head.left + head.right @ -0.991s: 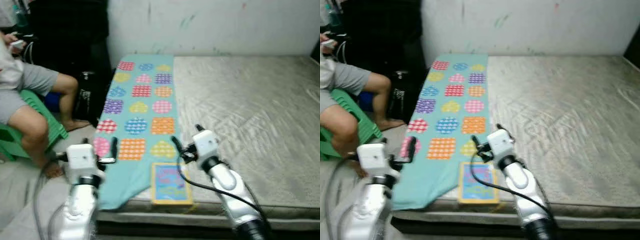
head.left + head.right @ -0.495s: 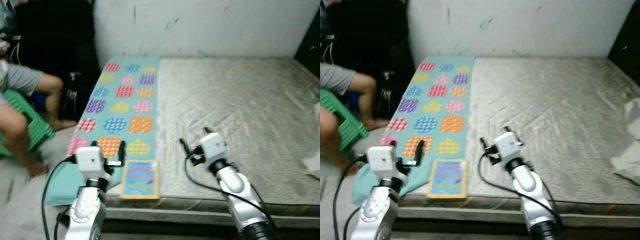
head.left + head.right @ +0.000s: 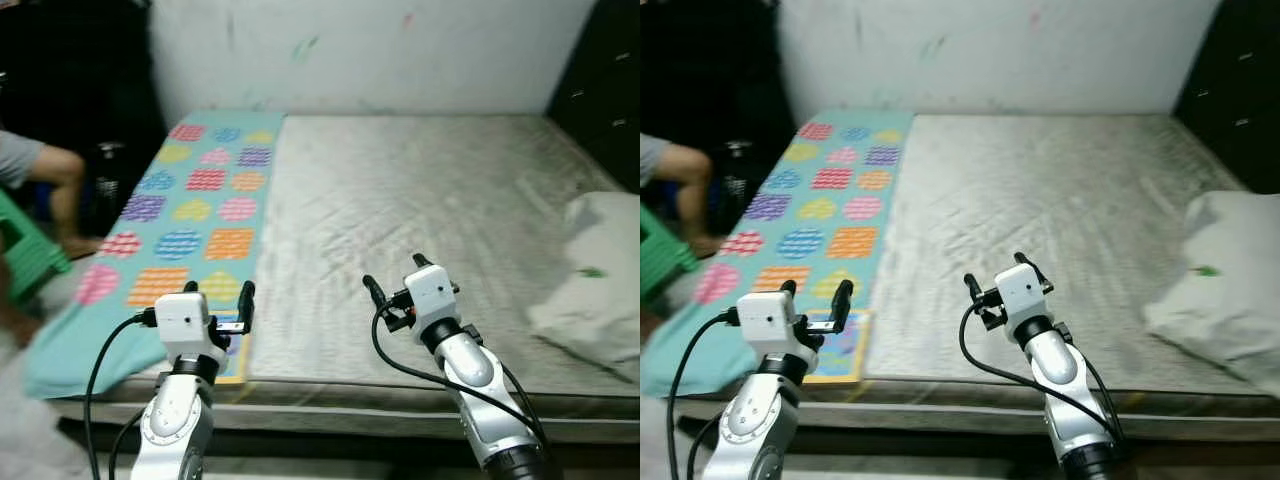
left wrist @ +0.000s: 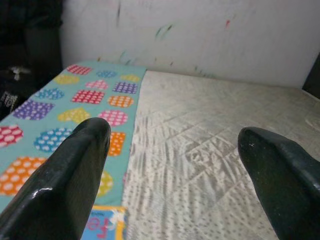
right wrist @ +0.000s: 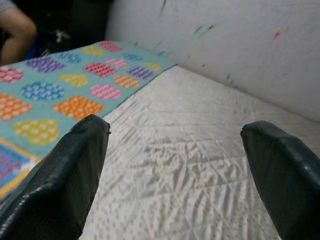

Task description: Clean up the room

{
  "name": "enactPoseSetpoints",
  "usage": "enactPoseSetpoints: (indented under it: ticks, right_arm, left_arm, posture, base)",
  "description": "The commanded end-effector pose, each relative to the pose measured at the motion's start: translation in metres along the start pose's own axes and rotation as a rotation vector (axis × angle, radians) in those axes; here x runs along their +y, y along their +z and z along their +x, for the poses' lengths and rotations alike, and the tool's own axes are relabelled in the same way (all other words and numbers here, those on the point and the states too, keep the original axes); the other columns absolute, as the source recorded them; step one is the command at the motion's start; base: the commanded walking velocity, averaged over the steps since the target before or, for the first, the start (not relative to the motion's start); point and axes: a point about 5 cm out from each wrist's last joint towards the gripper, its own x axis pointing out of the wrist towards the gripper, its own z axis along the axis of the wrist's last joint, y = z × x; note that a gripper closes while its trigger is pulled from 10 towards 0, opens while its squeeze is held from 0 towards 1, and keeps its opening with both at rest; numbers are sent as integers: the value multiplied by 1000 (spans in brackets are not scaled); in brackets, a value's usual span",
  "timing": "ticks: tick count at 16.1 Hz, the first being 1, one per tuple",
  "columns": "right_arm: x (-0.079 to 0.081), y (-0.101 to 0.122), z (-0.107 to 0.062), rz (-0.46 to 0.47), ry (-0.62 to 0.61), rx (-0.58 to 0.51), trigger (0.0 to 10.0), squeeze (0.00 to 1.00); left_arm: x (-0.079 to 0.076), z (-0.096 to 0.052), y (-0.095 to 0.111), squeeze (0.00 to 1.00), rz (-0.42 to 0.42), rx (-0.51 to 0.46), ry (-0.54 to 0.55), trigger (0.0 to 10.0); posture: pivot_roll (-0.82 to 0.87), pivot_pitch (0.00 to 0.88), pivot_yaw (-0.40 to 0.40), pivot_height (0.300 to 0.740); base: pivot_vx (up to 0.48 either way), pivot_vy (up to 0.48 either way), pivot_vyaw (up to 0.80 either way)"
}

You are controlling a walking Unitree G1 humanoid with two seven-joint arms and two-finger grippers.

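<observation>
A grey quilted mattress [image 3: 400,200] lies before me. Along its left side is a teal blanket [image 3: 180,215] with colourful patches. A bright children's book [image 3: 835,350] rests on the blanket's front corner, partly behind my left gripper [image 3: 218,295]. That gripper is open and empty, raised over the bed's front left edge. My right gripper [image 3: 393,275] is also open and empty, held above the front middle of the mattress. A crumpled white pillow [image 3: 590,290] sits on the bed's right side. The left wrist view shows the book's corner [image 4: 102,225] under the fingers.
A seated person's leg [image 3: 45,180] and a green stool [image 3: 25,255] are off the bed's left side. A white wall [image 3: 350,50] runs behind the bed, and dark furniture [image 3: 600,80] stands at the far right.
The camera has swung to the right: the bed and blanket slid left, the person is almost out of view and the pillow has come in. Both grippers stay open in front.
</observation>
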Motion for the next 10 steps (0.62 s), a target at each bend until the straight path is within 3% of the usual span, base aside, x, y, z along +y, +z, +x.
enactPoseSetpoints:
  ticks: [1, 5, 9, 10]
  right_arm:
    - [5, 8, 5, -4, 21, -33, 10000, 0]
    - [3, 9, 5, -7, 15, -37, 10000, 0]
    - [3, 9, 6, -8, 10, -38, 10000, 0]
    - [3, 9, 6, -8, 10, -39, 10000, 0]
  left_arm:
    - [5, 1, 3, 0, 13, -11, 9, 10000]
    - [4, 1, 5, 0, 10, -30, -11, 10000]
    - [2, 2, 7, 0, 4, -42, -35, 10000]
    - [2, 2, 7, 0, 5, -43, -38, 10000]
  posture:
    - [-140, 0, 20, 740]
    - [-142, 0, 21, 740]
    - [-143, 0, 24, 740]
    - [-143, 0, 24, 740]
  base:
    - [0, 0, 0]
    - [0, 0, 0]
    - [0, 0, -625]
    - [0, 0, 0]
